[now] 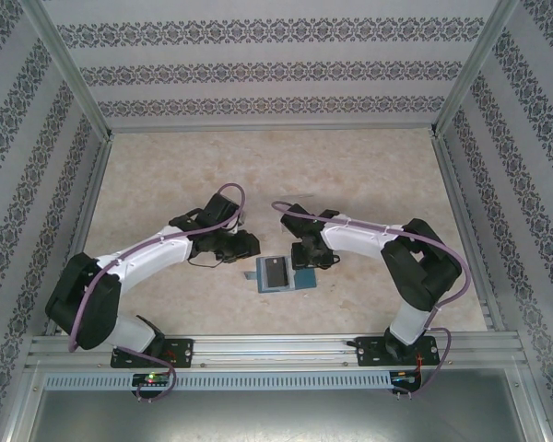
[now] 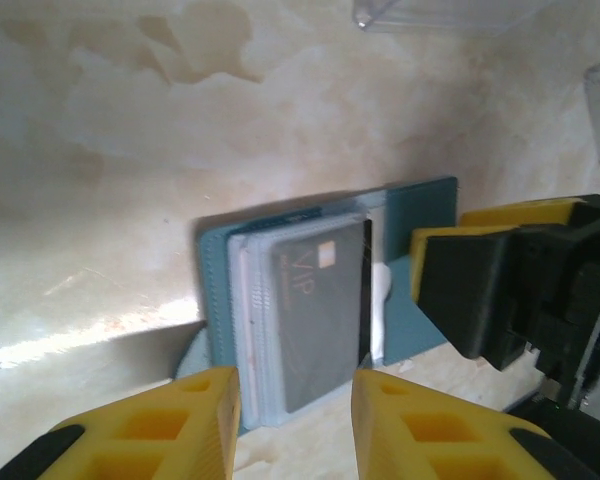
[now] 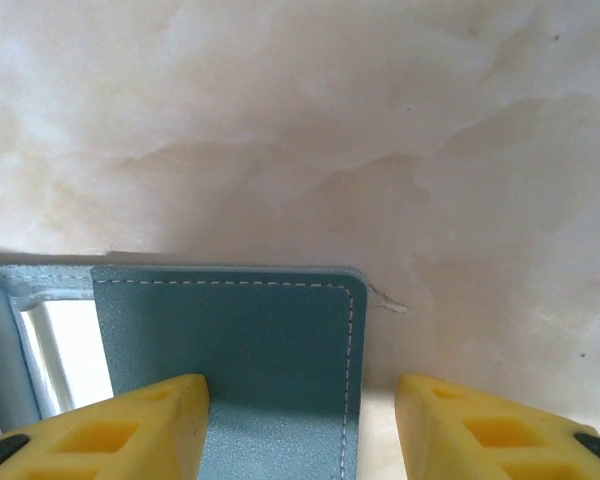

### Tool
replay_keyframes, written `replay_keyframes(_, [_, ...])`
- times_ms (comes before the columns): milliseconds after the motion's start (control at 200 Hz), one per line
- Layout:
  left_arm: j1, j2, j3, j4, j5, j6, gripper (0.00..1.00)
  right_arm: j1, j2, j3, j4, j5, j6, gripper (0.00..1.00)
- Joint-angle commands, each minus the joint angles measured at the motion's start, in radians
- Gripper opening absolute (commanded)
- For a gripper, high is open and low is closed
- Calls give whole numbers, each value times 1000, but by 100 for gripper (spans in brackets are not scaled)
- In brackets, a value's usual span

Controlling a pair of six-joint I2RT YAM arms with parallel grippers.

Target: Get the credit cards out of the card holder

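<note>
The card holder point(image 2: 425, 205) lies open and flat on the worktop point(image 3: 380, 120), between the two grippers. The left gripper point(image 2: 295, 390) hangs with its jaws spread and nothing pinched. Just ahead of their tips, centred on the gap, sits the stack of credit cards point(image 2: 320, 310): a dark grey one lettered VIP on top, pale ones beneath, tucked in clear sleeves. The right gripper point(image 3: 300, 400) also has its jaws spread, astride a corner of the holder's teal flap. One jaw is over the flap and the other over bare worktop beyond the stitched edge; whether it bears down I cannot tell.

The cards look light, thin, stiff and slick, and they lie flush, so a pinch from above would likely skate off. A better hold, I judge, is the card edge nearest the left jaws, sliding it out along the sleeve. The soft, light holder would need pinning by its flap so it does not drag along.
</note>
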Motion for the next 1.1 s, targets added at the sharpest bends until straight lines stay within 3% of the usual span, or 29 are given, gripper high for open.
replay_keyframes(0, [-37, 5, -1, 53, 6, -56, 35, -12, 24, -7, -67, 7, 24, 54])
replay_keyframes(100, [-64, 54, 22, 38, 2, -68, 33, -13, -6, 18, -73, 8, 23, 54])
replay_keyframes(340, [-84, 132, 39, 39, 10, -77, 19, -22, -139, 31, -98, -4, 41, 55])
replay_keyframes(724, [-84, 241, 53, 101, 79, -77, 18, -46, -266, 17, 10, -183, 71, 48])
replay_keyframes(914, [-85, 258, 57, 94, 72, -74, 17, -47, -298, -45, 241, -389, 155, 43])
replay_keyframes(1094, [-85, 286, 64, 69, 60, -67, 15, -55, -191, -137, 403, -517, 218, 41])
